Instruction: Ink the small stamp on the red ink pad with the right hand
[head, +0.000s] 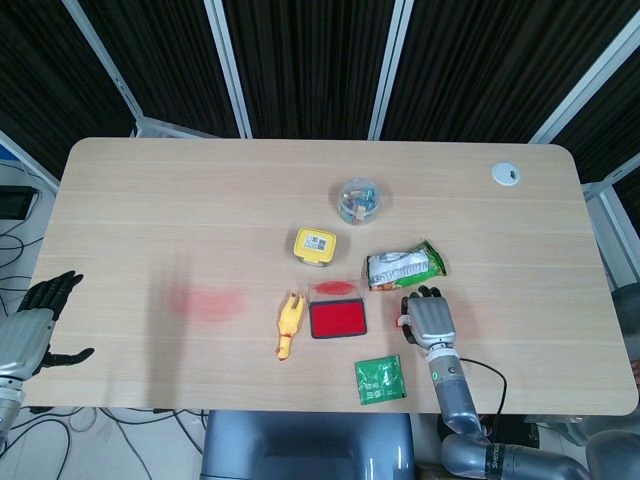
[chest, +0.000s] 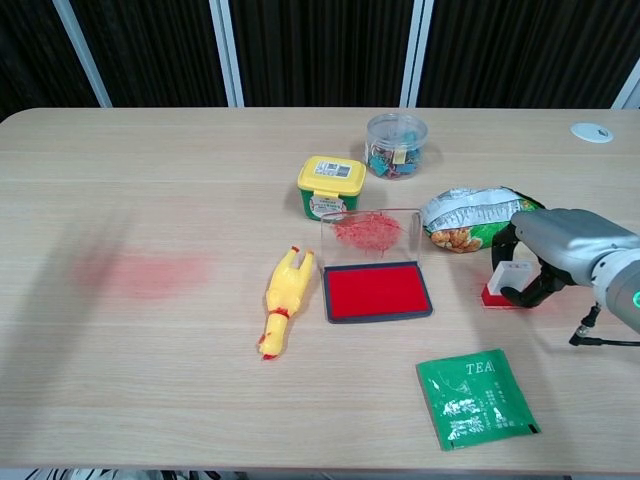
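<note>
- Step in hand, by my read: the grasp. Right hand sat at right of chest view w/ fingers curled round the small stamp, which stood on the table; stamp's red base looked down on the wood, so prob. not lifted yet.
- Can't tell how firm the hold was; thumb side hidden in head view, where hand covered most of the stamp.
- Next move, judged: lift stamp clear, carry it left across the bare strip of table to the red ink pad, keep base level, press flat onto the red felt. Pad lay centre of frame, near the stamp but apart.
- Stamp's look: small, white blocky top, red base, upright. Just below the snack bag in frame.
- Pad: dark tray, bright red fill; clear lid w/ red smears propped at its top edge.
- Left hand at lower-left edge of head view, off the table, fingers spread, holding nothing.
</note>
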